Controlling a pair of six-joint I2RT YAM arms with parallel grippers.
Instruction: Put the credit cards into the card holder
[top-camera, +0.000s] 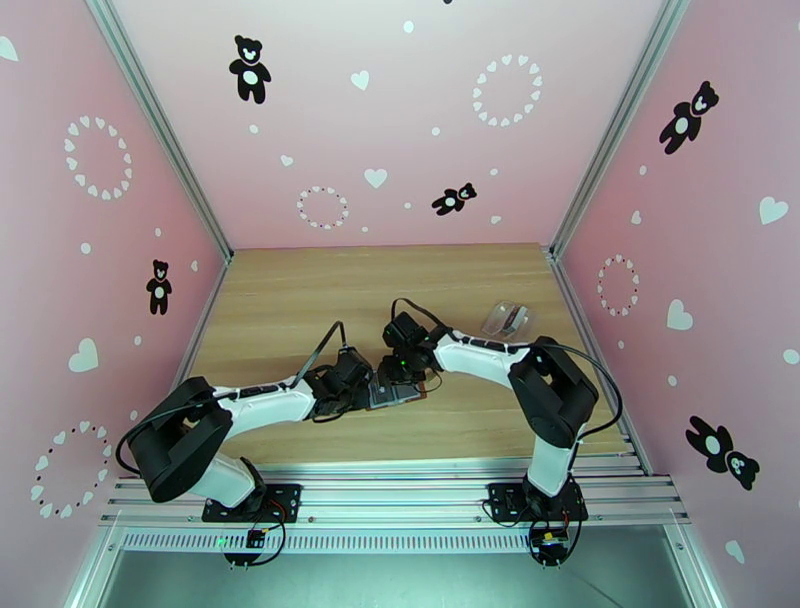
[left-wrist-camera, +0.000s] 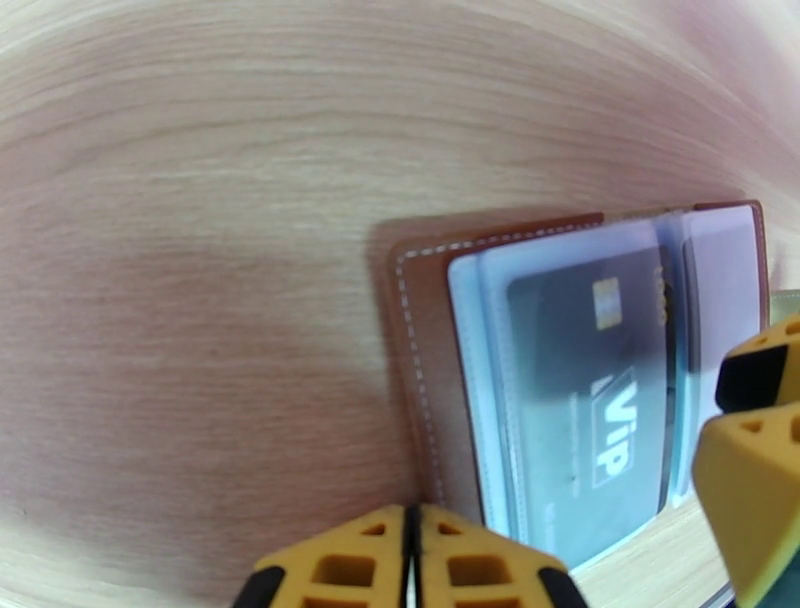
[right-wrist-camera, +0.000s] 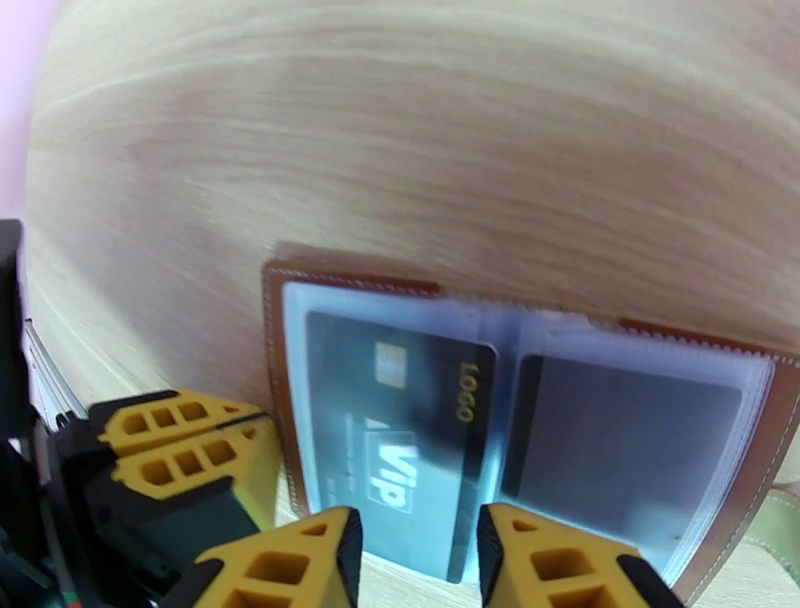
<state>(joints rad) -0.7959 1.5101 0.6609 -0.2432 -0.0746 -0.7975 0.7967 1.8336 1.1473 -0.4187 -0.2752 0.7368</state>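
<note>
The card holder (top-camera: 398, 394) lies open and flat on the table between the two arms; its brown stitched edge (left-wrist-camera: 415, 330) frames greyish clear pockets. A dark credit card marked VIP (left-wrist-camera: 590, 400) (right-wrist-camera: 390, 430) sits in the left pocket, its near end sticking out. A second dark card (right-wrist-camera: 630, 440) rests in the right pocket. My left gripper (left-wrist-camera: 412, 555) (top-camera: 368, 392) is shut, its tips together at the holder's left edge with nothing between them. My right gripper (right-wrist-camera: 415, 565) (top-camera: 400, 374) hovers over the VIP card's near end with its fingers apart.
A clear plastic case (top-camera: 505, 320) lies at the back right of the wooden table (top-camera: 300, 300). Pink walls close off three sides. The right gripper's yellow fingers (left-wrist-camera: 750, 450) crowd the left wrist view, and the left gripper's fingers (right-wrist-camera: 170, 440) stand beside the holder.
</note>
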